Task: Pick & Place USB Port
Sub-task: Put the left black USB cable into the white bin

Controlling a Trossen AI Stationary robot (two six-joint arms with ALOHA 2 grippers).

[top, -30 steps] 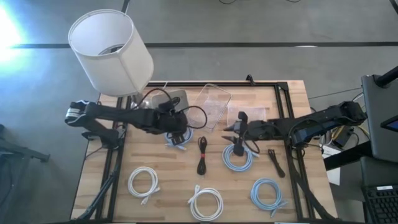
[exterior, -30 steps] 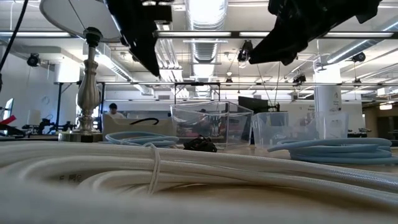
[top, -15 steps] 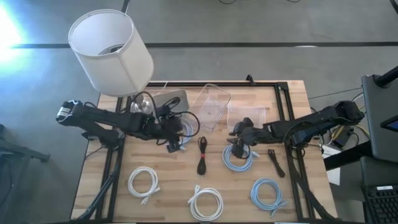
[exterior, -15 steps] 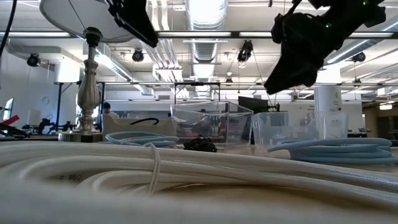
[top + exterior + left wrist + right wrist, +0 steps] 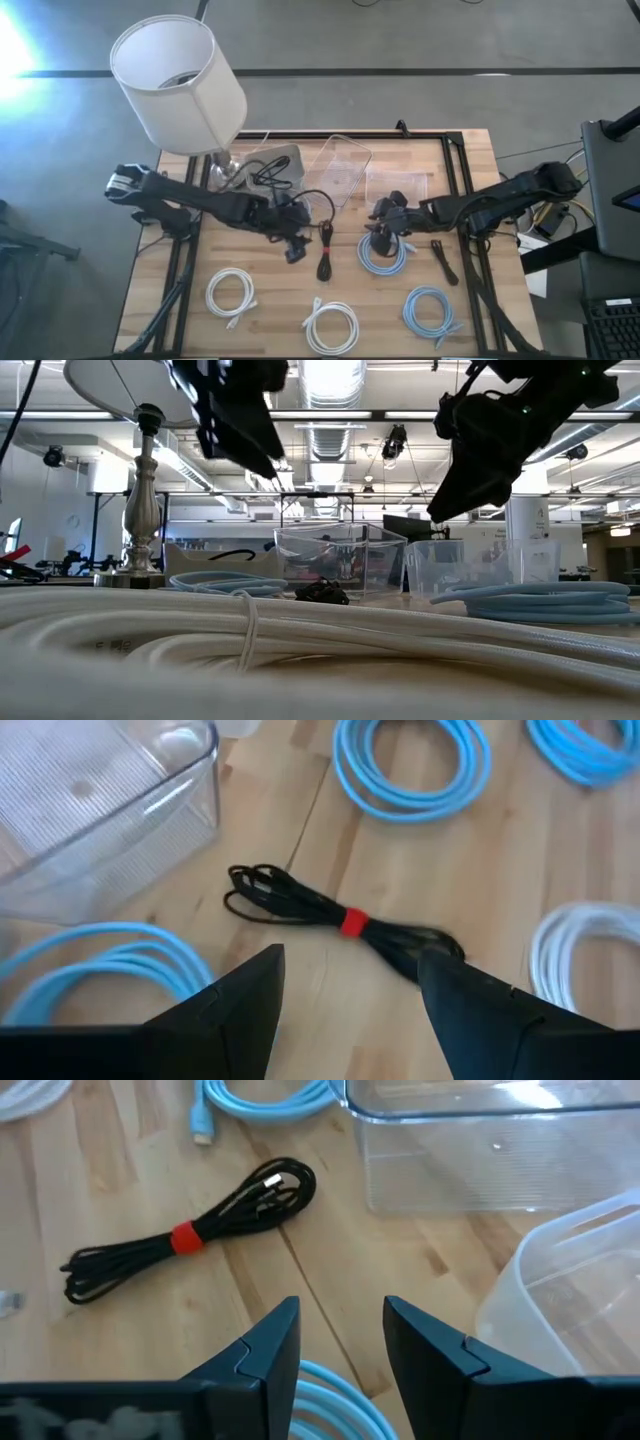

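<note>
Left gripper point(image 5: 292, 250) fingers spread and empty just beside the black bundled cable point(image 5: 325, 250), right gripper point(image 5: 381, 237) fingers parted over a blue cable coil point(image 5: 384, 256), wooden counter point(image 5: 270, 315)

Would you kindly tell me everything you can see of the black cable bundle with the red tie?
The black cable bundle is a thin dark cord folded into a long narrow hank, cinched near its middle by a red tie. It lies flat on the wooden table, free of both grippers, between the blue coils and near the clear bin. A pale connector shows at one end in the right wrist view.
</note>
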